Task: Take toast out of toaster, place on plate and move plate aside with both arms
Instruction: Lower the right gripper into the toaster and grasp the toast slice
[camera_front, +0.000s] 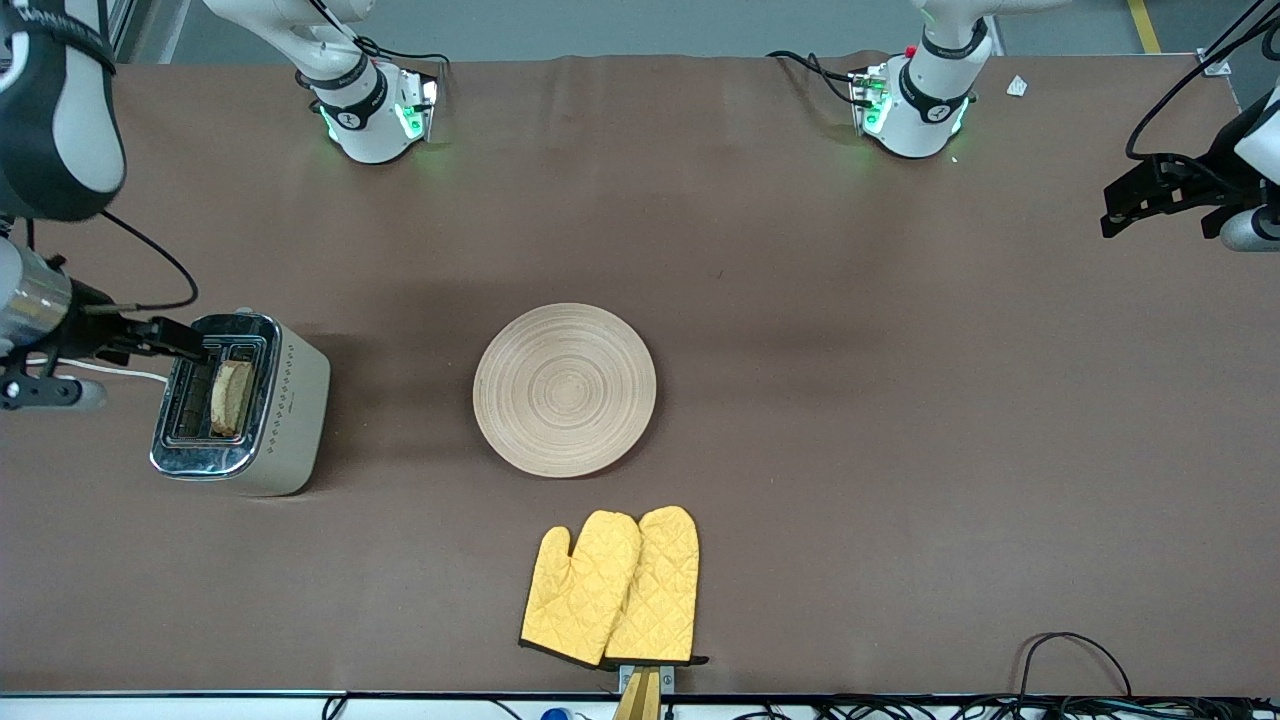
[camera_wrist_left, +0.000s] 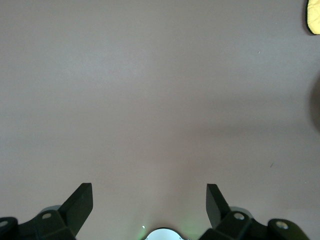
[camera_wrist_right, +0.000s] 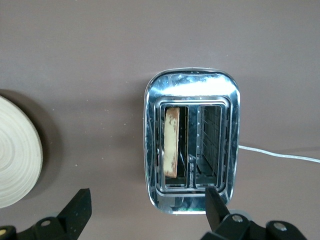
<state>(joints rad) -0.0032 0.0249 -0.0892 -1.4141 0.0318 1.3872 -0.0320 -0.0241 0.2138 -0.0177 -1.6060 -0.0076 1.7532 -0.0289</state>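
The toast (camera_front: 231, 396) stands upright in one slot of a chrome-topped toaster (camera_front: 295, 400) toward the right arm's end of the table. It also shows in the right wrist view (camera_wrist_right: 171, 147). The round pale wooden plate (camera_front: 565, 390) lies bare at the table's middle, and its edge shows in the right wrist view (camera_wrist_right: 15, 155). My right gripper (camera_front: 185, 338) is open and empty above one end of the toaster (camera_wrist_right: 192, 87), with one finger (camera_wrist_right: 216, 202) over its rim. My left gripper (camera_front: 1130, 205) is open and empty, waiting over bare table at the left arm's end (camera_wrist_left: 149, 202).
A pair of yellow oven mitts (camera_front: 612, 587) lies nearer to the front camera than the plate, at the table's edge; a corner shows in the left wrist view (camera_wrist_left: 314, 17). The toaster's white cord (camera_wrist_right: 280, 154) trails off from it.
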